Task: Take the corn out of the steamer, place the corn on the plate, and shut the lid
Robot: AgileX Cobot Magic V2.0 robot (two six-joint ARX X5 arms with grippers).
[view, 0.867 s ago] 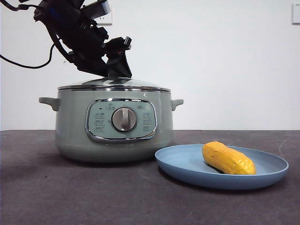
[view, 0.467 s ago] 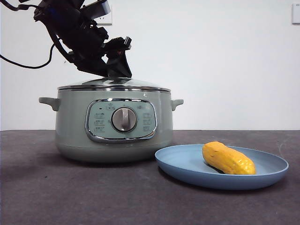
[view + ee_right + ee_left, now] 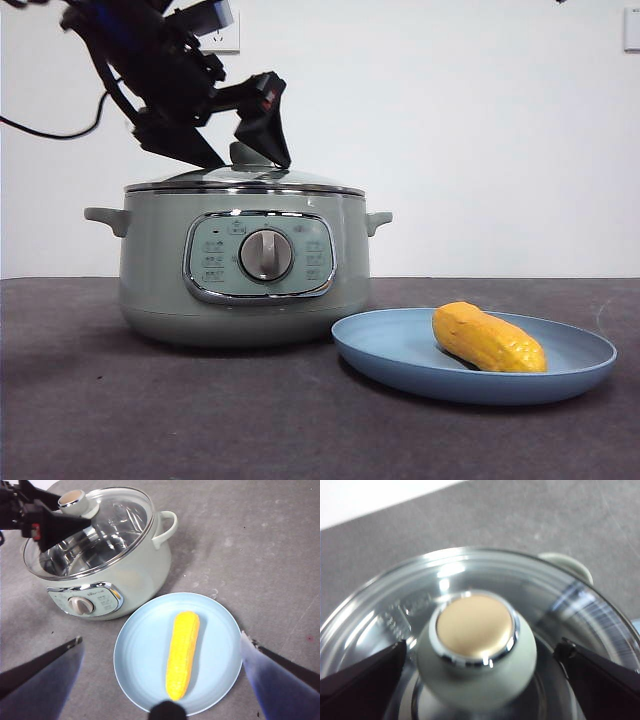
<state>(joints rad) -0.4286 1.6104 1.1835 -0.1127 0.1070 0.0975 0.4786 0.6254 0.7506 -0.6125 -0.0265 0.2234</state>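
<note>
The corn point(image 3: 488, 338) lies on the light-blue plate point(image 3: 380, 342), to the right of the steamer point(image 3: 150, 270). The glass lid point(image 3: 245, 180) sits flat on the steamer's rim. My left gripper point(image 3: 248, 160) hangs over the lid, open, with a jaw on each side of the green knob point(image 3: 475, 630) and a gap to it on both sides. High above the plate point(image 3: 140, 650), my right gripper point(image 3: 161, 637) is open and holds nothing. Below it the corn point(image 3: 182, 652) lies lengthwise across the plate, beside the steamer point(image 3: 135, 585).
The grey table point(image 3: 200, 420) stretches bare in front of the pot and plate. A white wall stands behind. The left arm's cable hangs at the upper left of the front view.
My left gripper's jaws have spread apart off the lid's knob, which now shows between them. The lid, corn and plate have not moved.
</note>
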